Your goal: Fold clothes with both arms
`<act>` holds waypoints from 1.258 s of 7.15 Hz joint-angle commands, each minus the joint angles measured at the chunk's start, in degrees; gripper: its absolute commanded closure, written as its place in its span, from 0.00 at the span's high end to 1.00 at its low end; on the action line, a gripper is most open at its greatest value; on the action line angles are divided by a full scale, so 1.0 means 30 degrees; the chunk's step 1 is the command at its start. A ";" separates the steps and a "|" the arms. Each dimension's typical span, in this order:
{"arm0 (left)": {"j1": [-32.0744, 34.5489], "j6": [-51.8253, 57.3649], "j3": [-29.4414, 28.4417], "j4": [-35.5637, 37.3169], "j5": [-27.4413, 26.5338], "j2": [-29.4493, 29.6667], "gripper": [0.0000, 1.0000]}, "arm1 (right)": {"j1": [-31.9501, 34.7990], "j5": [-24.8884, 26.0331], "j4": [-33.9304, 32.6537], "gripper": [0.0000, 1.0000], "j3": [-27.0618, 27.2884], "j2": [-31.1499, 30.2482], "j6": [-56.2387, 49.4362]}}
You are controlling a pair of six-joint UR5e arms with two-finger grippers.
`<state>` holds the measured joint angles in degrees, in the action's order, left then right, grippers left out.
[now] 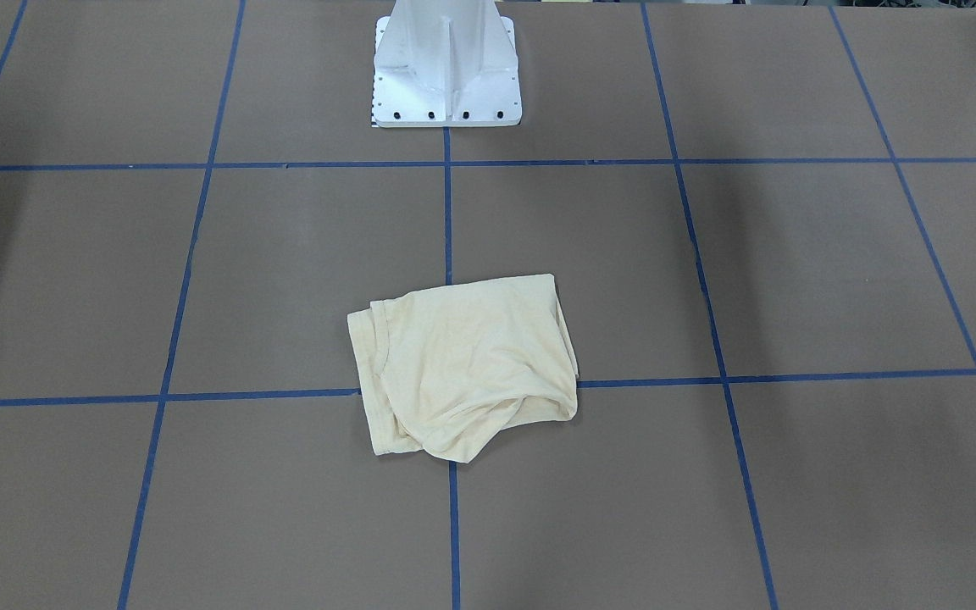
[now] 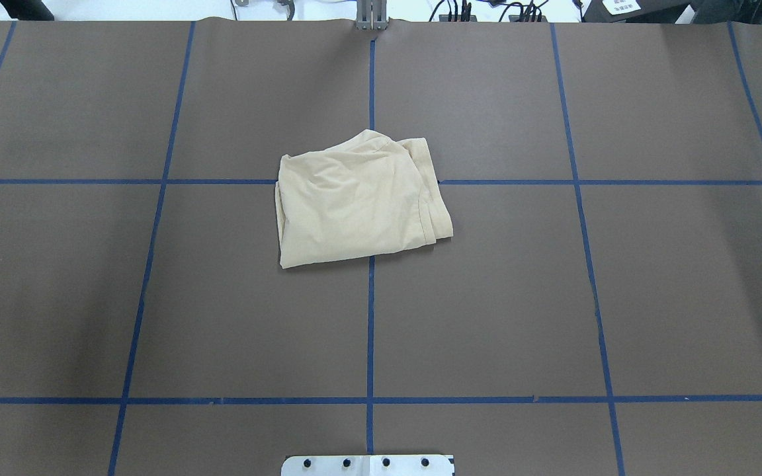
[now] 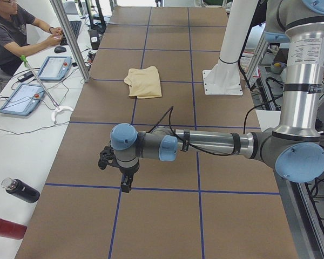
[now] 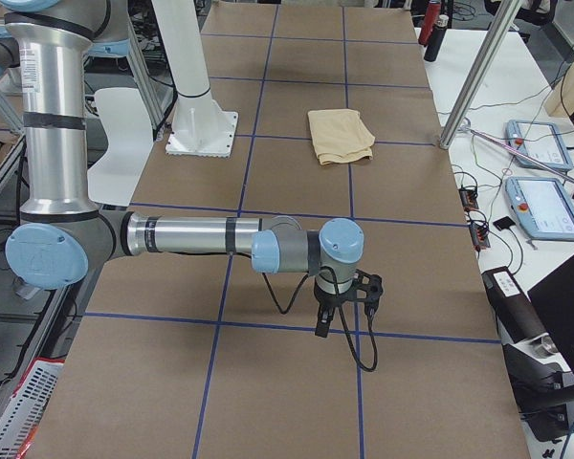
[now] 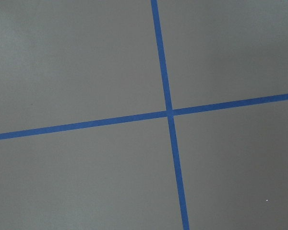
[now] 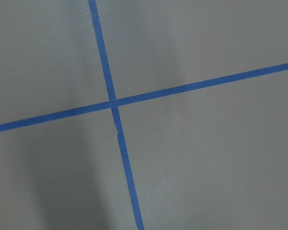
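The clothes, a pale cream-yellow shirt [image 1: 463, 364], lie folded into a rough, rumpled rectangle near the table's middle, over a crossing of blue tape [image 2: 354, 198]. No print or tag shows. Neither arm touches it. My left gripper [image 3: 125, 186] hangs fingers down over the brown table, far from the shirt [image 3: 144, 82] toward the table's left end. My right gripper [image 4: 322, 325] hangs the same way toward the right end, far from the shirt [image 4: 340, 136]. I cannot tell whether either gripper is open or shut. Both wrist views hold only brown table and blue tape lines.
The white pedestal base [image 1: 446, 68] stands behind the shirt on the robot's side. A seated person [image 3: 11, 32], two tablets [image 3: 21, 100] and bottles [image 3: 19, 190] are on the white side bench. A metal pole [image 4: 474, 72] rises at the table's far edge.
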<state>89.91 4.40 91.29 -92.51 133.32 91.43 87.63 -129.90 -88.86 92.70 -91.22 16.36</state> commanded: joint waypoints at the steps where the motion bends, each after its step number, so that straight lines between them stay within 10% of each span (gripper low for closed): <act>1: 0.0001 0.0114 0.0010 -0.0070 0.0031 -0.0037 1.00 | 0.0000 -0.0032 0.0001 1.00 0.0008 -0.0002 0.0026; 9: 0.0001 0.0701 0.0010 -0.0041 0.0031 -0.0067 1.00 | 0.0000 -0.0207 -0.0291 1.00 -0.0051 -0.0090 -0.3518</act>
<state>89.91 6.44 91.32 -92.67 133.42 91.25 87.63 -130.33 -89.61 92.58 -91.50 6.44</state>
